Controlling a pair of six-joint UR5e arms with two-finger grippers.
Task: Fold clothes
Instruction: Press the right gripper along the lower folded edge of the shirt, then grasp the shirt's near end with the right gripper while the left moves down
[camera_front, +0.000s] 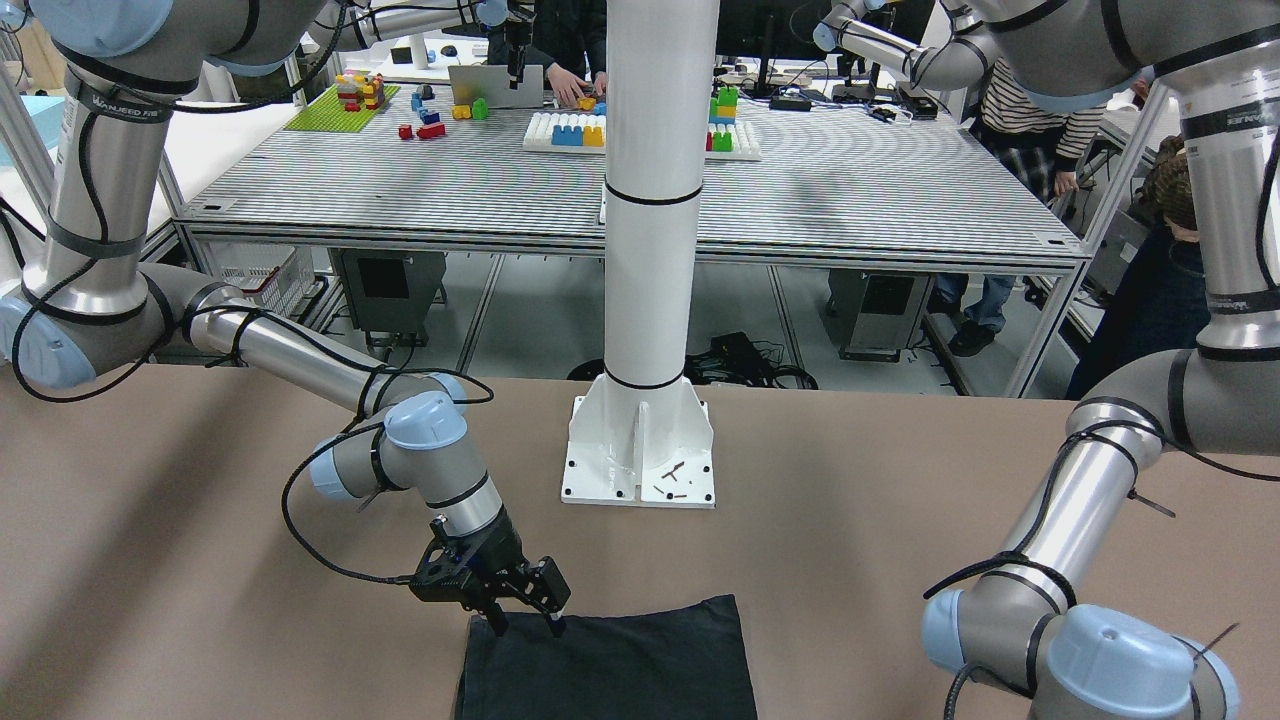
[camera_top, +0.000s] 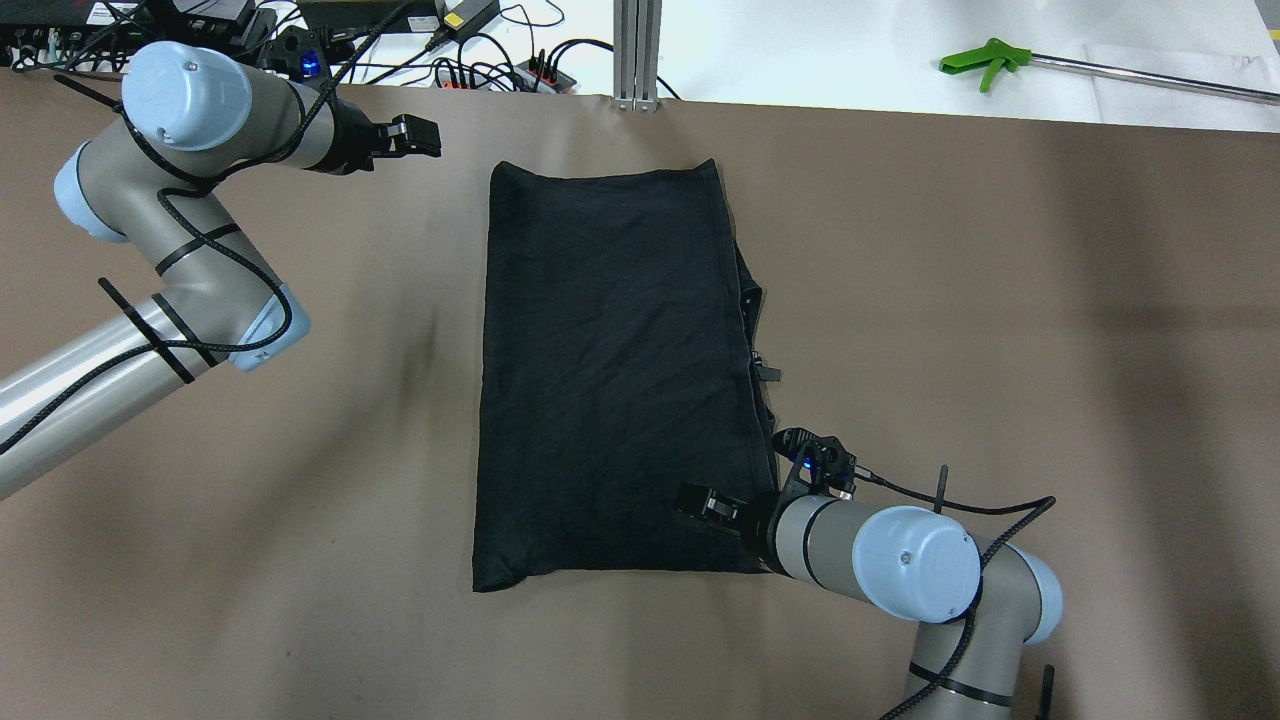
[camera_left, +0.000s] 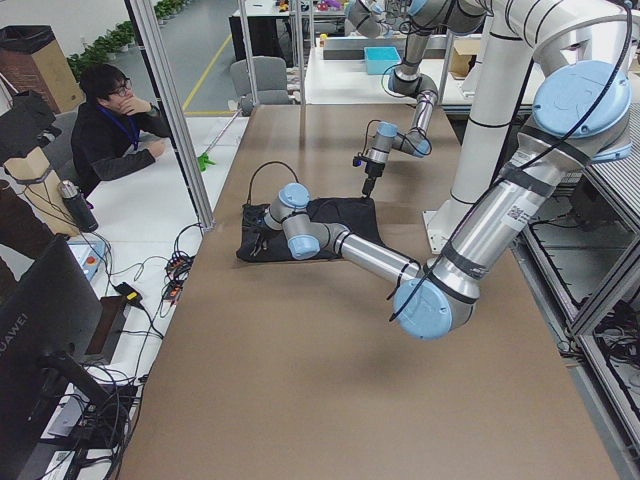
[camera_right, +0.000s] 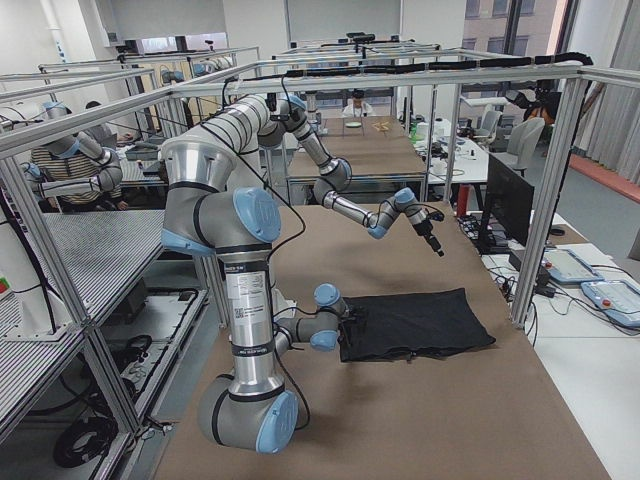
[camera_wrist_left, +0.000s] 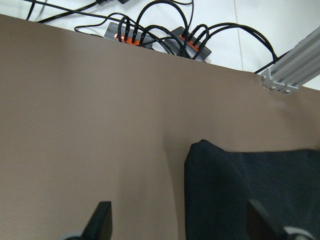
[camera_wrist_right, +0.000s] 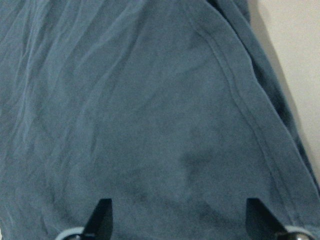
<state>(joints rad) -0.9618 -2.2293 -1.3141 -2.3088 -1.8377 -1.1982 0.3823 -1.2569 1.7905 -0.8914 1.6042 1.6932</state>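
The clothes (camera_top: 615, 370) are one black garment lying flat as a tall rectangle mid-table, with a bunched edge along its right side. My right gripper (camera_top: 700, 502) hangs open low over the garment's near right corner. In the right wrist view its fingers (camera_wrist_right: 102, 217) stand wide apart above the fabric (camera_wrist_right: 150, 100), holding nothing. From the front the same gripper (camera_front: 528, 625) has its tips at the cloth's edge (camera_front: 620, 660). My left gripper (camera_top: 415, 135) is open beside the far left corner, apart from it. Its wrist view shows that corner (camera_wrist_left: 240, 190) between the spread fingers (camera_wrist_left: 102, 220).
Power strips with cables (camera_top: 500, 70) and an aluminium post (camera_top: 637, 50) line the table's far edge. A green grabber tool (camera_top: 985, 60) lies beyond the far right. The white column base (camera_front: 640, 450) stands at the robot's side. A person (camera_left: 120, 135) sits off the table's far side.
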